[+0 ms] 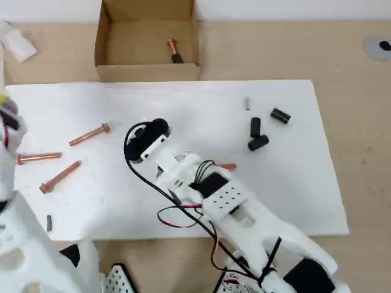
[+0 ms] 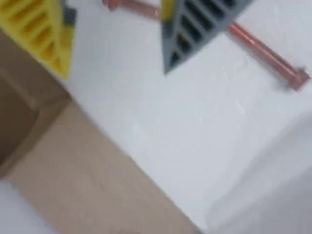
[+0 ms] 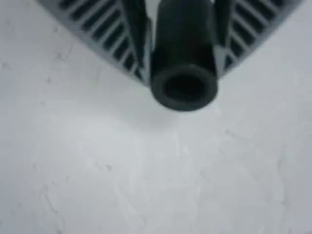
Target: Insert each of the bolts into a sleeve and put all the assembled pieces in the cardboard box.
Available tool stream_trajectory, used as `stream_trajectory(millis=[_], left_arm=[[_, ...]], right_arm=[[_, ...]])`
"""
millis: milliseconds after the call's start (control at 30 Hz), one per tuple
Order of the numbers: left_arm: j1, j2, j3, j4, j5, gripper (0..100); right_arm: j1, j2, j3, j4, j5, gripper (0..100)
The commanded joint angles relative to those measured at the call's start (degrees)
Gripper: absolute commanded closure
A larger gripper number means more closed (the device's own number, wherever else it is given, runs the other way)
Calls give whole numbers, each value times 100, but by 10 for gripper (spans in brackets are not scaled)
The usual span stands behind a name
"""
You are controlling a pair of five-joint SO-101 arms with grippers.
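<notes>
Held sleeve [image 3: 184,83]: black, clamped in the right gripper [image 3: 183,74] between ribbed grey fingers [image 3: 107,29]. Its open bore faces the wrist camera, just above the white board [image 3: 146,170]. Its back end is hidden between the jaws. In the high view that gripper sits mid-board, and the sleeve can't be separated from the gripper's dark parts there.

One bolt [image 1: 228,165] pokes out from under the right arm [image 1: 232,201], mostly covered. Three loose bolts [image 1: 89,135] lie on the board's left part, apart from each other. Three loose sleeves [image 1: 257,143] are on the right part; two sit close together, can't tell if touching.

Cardboard box [image 1: 146,72] stands on the table [image 1: 342,55] at the board's far edge, with one assembled piece [image 1: 174,50] inside.

Left gripper [image 2: 116,70]: jaws wide, nothing between them. It hangs over the board near its edge, above two blurred bolts. In the high view it's cut off at the left edge.
</notes>
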Motion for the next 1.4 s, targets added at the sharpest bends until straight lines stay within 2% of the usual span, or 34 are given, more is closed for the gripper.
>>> stream_trajectory(millis=[0,67,233,300,833,1033,1200,1367], left_arm=[[-202,-382,-273,-53,-149,861],[-220,-444,-114,-220,-237,861],[-229,-444,229,-404,-237,861],[-229,-444,264,-396,-237,861],[-229,-444,264,-369,-211,862],[-211,-435,484,-378,-211,862],[-229,-435,527,-378,-229,861],[-229,-444,501,-264,-237,861]], right_arm=[[-66,31,-268,9,44,985],[-66,31,-295,26,44,970],[-66,13,-321,18,44,832],[-66,4,-321,18,44,809],[-92,92,-532,18,44,811],[-75,884,-1191,35,18,811],[-224,1587,-1938,826,-70,811],[-286,1288,-2360,1618,-105,809]])
